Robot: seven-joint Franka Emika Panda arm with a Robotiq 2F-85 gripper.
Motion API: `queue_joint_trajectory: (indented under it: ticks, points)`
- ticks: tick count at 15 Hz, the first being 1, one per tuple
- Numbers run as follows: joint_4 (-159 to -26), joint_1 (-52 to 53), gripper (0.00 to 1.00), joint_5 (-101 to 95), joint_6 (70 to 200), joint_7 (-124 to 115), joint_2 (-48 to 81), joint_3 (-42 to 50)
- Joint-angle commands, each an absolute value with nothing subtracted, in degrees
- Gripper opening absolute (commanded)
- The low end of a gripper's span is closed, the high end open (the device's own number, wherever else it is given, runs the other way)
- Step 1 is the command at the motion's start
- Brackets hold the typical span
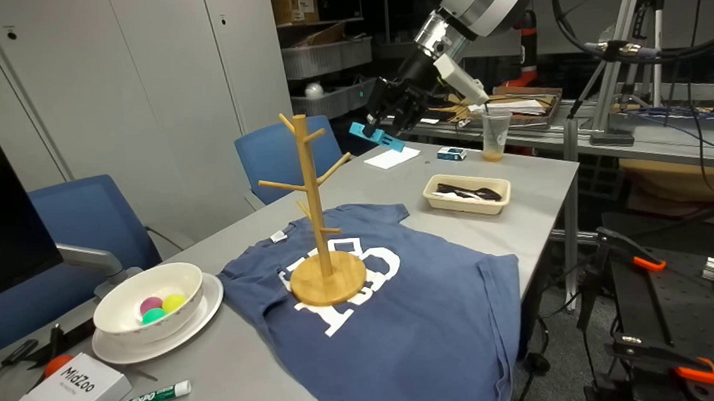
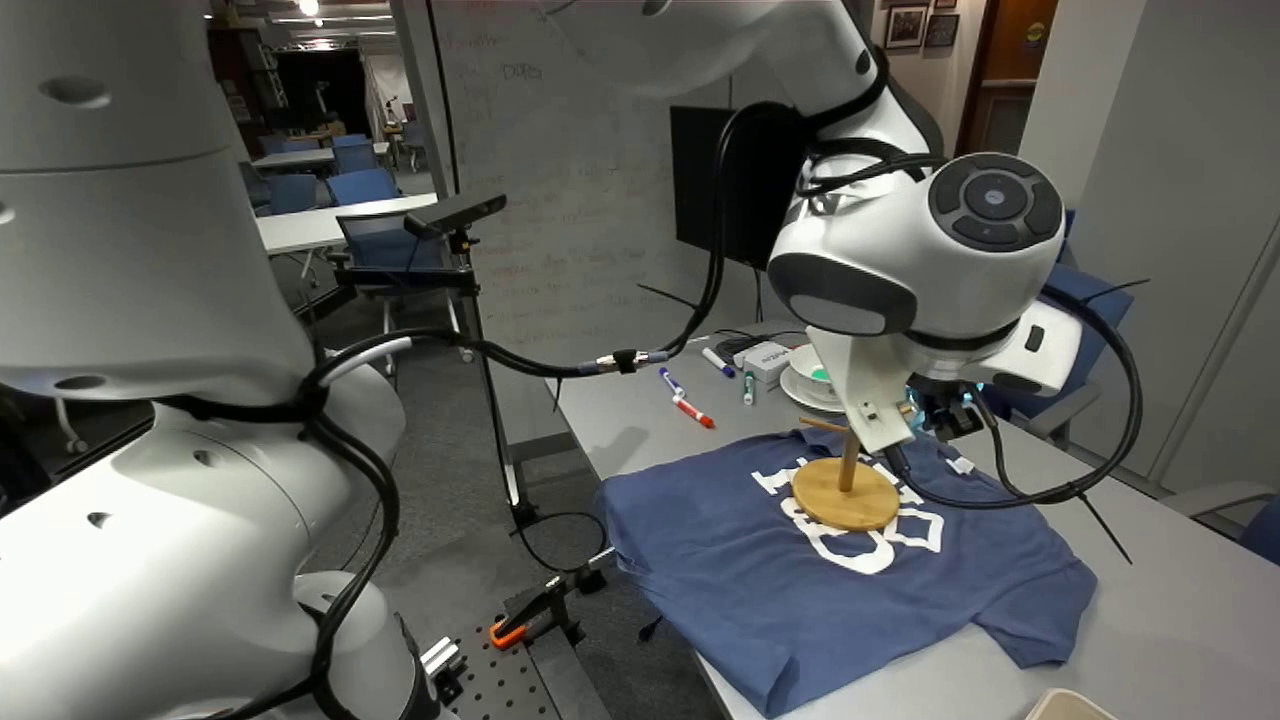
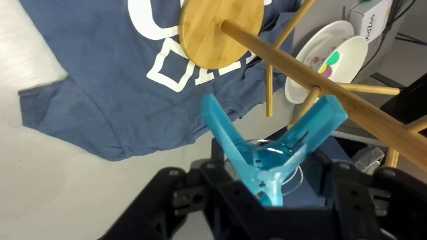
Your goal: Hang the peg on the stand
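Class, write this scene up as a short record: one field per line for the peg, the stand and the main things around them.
peg: teal, held by the tool, not on the stand
tool: closed on the peg, in midair
stand: wooden, upright, base on the shirt
branches: nothing hung on those in view
shirt: blue, white-lettered, lying on the table
bowl: white, on a plate, coloured balls inside
tray: beige, dark items inside
task: peg not yet hung

I can see four marker pens [image 2: 693, 411], and three balls [image 1: 173, 303] in the one bowl [image 1: 125, 304]. Besides those I count one plate [image 1: 149, 350], one blue shirt [image 1: 419, 308], one teal peg [image 1: 384, 139], one cream tray [image 1: 464, 206] and one stand [image 1: 314, 203] bearing six branches [image 1: 334, 169].
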State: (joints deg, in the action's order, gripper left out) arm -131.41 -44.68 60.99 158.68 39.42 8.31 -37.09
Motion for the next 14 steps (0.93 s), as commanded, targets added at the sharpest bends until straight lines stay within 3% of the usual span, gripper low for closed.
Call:
queue_joint_trajectory:
  ticks: [1, 6, 7, 14]
  points:
    - [-130.0, -45.9, 0.33, 65.5, 153.4, 42.8, 8.6, -37.6]
    - [-130.4, -45.8, 0.33, 66.4, 148.3, 42.8, 8.3, -37.5]
    - [-130.2, -35.4, 0.33, 68.0, 146.0, 43.5, 7.2, -26.7]
    - [-130.8, -16.5, 0.33, 69.1, 142.2, 45.0, 7.5, -6.9]
